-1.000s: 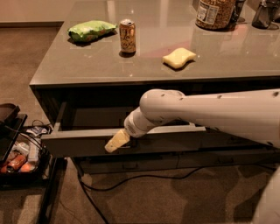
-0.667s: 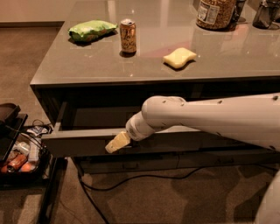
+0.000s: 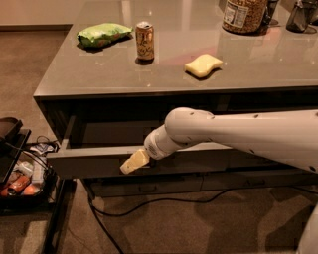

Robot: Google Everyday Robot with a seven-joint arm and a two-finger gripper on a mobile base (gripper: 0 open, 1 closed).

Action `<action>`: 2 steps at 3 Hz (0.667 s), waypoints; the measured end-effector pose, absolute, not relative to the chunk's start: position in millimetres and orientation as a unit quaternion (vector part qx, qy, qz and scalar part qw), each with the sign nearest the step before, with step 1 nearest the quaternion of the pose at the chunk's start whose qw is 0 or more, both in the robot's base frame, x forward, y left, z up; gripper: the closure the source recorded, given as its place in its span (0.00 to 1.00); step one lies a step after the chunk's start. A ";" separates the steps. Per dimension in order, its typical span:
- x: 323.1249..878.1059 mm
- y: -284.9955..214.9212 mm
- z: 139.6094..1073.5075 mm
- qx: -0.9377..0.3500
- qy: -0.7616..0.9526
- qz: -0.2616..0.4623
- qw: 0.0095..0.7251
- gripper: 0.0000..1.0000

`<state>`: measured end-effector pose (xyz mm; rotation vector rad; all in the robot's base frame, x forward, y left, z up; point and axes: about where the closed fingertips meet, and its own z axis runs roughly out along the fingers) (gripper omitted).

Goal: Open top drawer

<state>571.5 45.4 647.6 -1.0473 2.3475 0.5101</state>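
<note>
Far left, on the floor: a black bin (image 3: 20, 181) holding mixed small items, some red and orange; contents not identifiable. It stands just beside the left end of the cabinet.

Grey countertop (image 3: 99, 74), left portion: a green crumpled bag (image 3: 104, 34) lying flat near the back left. To its right, a drink can (image 3: 144, 40), upright and apart from the bag.

Below the countertop: the top drawer (image 3: 89, 162) stands open, its flat front projecting forward of the cabinet face, with a dark cavity showing above and behind it. The left end of the front reaches out close to the bin. The pull handle is not visible.

The gripper (image 3: 135, 161), yellowish at its tip, sits against the top drawer's front at roughly centre, pointing down and to the left. Grip state: cannot tell from this view whether it is open or closed on anything.

The white arm (image 3: 238, 134) runs from the gripper to the right edge, crossing in front of the drawer opening.

Under the open drawer: shallower lower drawer fronts (image 3: 149, 187), closed. A dark cable (image 3: 164, 201) trails across the carpet.

Countertop, centre right: a yellow sponge (image 3: 202, 65) lying flat. Back right: a labelled jar (image 3: 243, 15), upright and partly cut off.
</note>
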 end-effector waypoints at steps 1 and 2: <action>569.2 57.1 650.0 -0.387 0.853 0.241 0.254 0.00; 569.2 57.1 650.0 -0.387 0.853 0.241 0.254 0.00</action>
